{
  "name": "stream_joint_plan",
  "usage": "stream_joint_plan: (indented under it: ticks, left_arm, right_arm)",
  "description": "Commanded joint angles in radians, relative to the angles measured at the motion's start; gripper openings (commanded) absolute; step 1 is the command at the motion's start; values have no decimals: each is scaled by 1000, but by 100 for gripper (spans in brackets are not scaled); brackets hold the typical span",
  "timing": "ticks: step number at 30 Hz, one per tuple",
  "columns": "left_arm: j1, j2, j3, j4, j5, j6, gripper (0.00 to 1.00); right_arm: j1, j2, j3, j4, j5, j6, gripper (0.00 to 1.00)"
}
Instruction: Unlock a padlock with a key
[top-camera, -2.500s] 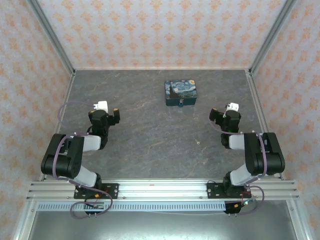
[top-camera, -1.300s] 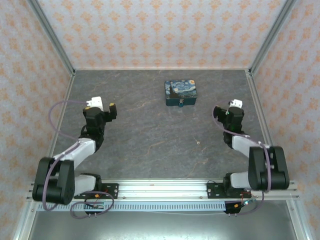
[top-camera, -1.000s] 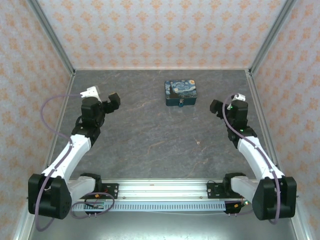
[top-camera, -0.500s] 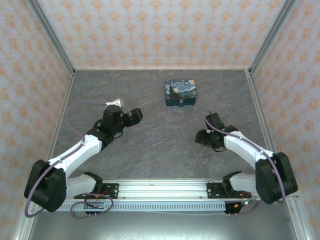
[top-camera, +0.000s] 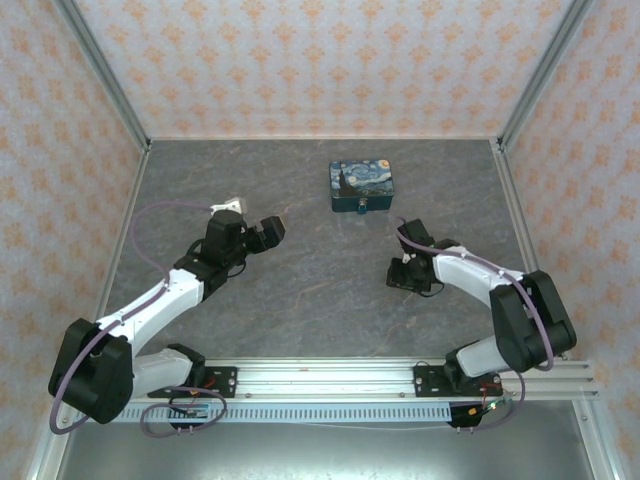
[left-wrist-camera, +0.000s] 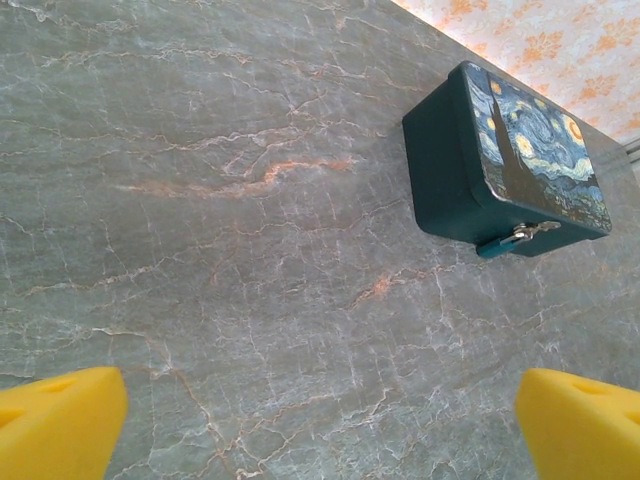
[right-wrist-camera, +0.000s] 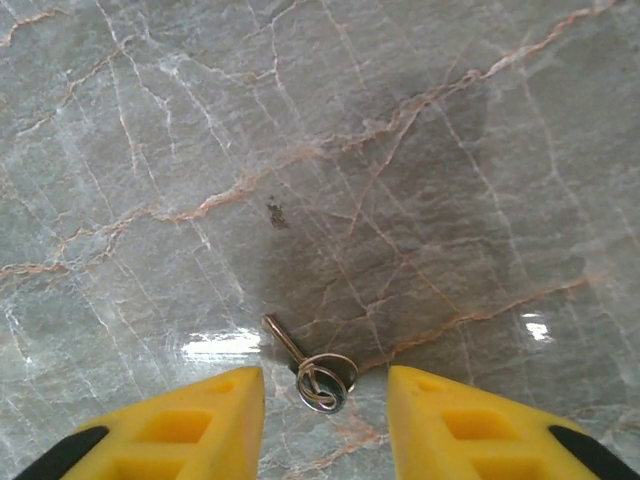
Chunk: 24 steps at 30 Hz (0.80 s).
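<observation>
Jaws of right arm (top-camera: 470, 272) apart, astride key (right-wrist-camera: 312, 368)

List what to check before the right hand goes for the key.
1. Right hand open: only partly, a narrow gap shows in its wrist view.
2. Key lined up with that gap: ok, its ring end lies between the two tips.
3. Key lying free on the table: ok, nothing touches it.
4. Height of the right hand above the key: cannot tell.
5. Padlock in place on the front of the tin: ok; locked or not, cannot tell.
6. Left hand open and away from the tin: ok.
</observation>
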<state>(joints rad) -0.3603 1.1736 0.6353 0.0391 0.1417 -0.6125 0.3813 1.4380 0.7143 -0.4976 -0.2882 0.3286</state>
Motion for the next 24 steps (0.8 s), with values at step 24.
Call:
stream_joint_plan:
  ticks: [24]
  left_arm:
    - [-11,-16,4,-38,-41,8,100]
  right_arm:
    - [30,-31,-16,-21,2,37,6]
